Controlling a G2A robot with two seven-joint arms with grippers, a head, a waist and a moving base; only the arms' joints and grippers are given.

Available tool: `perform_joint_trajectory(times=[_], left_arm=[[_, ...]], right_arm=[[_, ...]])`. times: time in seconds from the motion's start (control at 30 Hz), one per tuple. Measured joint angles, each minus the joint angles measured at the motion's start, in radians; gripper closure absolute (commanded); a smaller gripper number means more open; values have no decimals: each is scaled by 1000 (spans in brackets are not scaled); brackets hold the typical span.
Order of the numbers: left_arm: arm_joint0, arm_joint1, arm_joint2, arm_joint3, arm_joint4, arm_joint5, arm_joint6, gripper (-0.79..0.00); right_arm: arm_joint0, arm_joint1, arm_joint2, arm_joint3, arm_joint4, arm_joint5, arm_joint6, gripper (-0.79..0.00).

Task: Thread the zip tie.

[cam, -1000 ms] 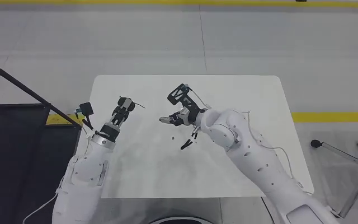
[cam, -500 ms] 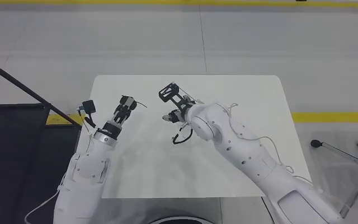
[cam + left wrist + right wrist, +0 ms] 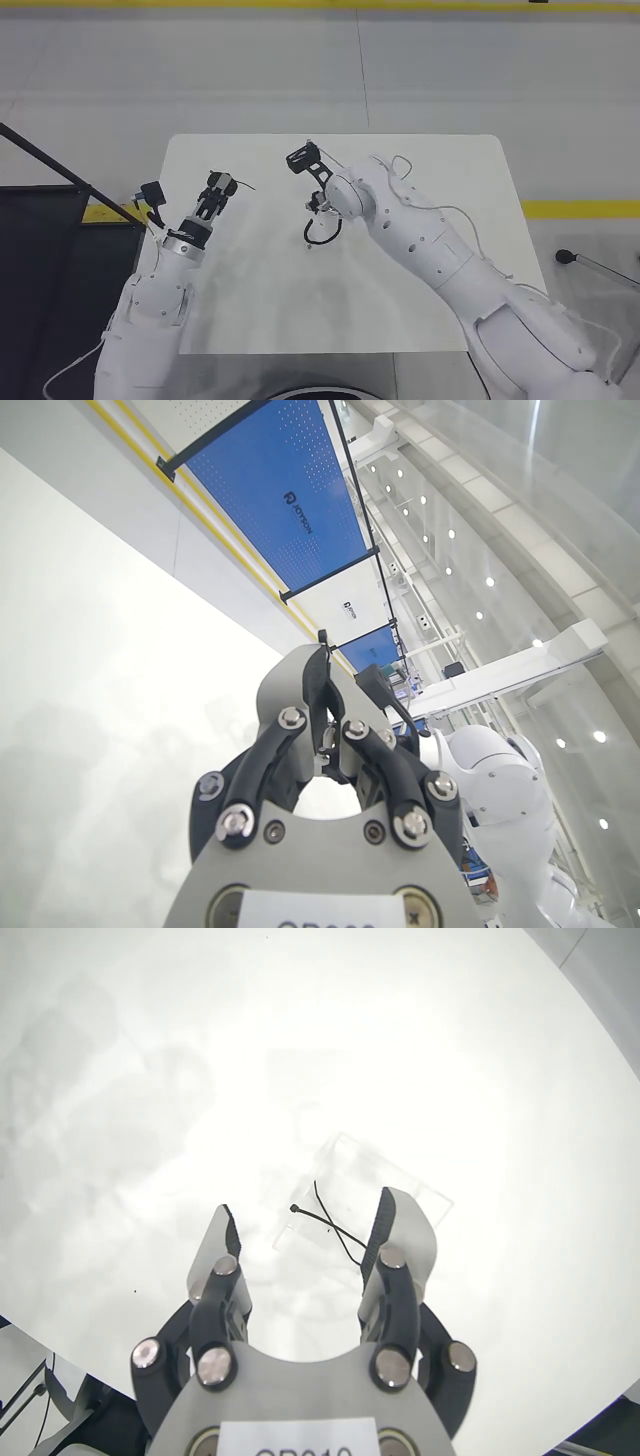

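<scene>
Since a second ago the right arm [image 3: 420, 240] has shifted a little and come lower, still over the middle of the table [image 3: 450, 160]. The left arm [image 3: 160, 290] has hardly shifted.

The left gripper [image 3: 220, 185] hangs above the table's left side, near the far edge. Its fingers are pinched tight on the held zip tie [image 3: 323, 636], with a short black end poking out past the fingertips. The right gripper [image 3: 307, 1215] hovers above the table top with its fingers spread wide and nothing between them. Below it a clear tray [image 3: 400, 1183] rests on the table. A loose zip tie [image 3: 330, 1228] lies on the tray, and I cannot tell whether it is one strap crossing itself or two.

The step in hand looks like taking that loose tie:
- Come straight down so the fingers straddle a single strand, away from the crossing, or both strands may be pinched together.
- Grip close to one end and leave only a short stub free, since a long tail will droop and miss the head's slot.
- Close slowly, because a thin strap on slick plastic is likely to skate sideways or drag the tray along.
- Lift clear of the table before bringing the tie toward the other gripper.
</scene>
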Motion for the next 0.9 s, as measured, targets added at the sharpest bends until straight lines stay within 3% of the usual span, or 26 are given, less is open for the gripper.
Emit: perform_joint_trajectory(times=[0.1,0.9], left_arm=[[-5,1,2,6,-4,0,-3,0],[-27,6,5,46,-24,6,6,0]], right_arm=[[18,-20,-8,49,22,-6,18,-545],[82,-143,-43,311,62,-43,-20,-259]])
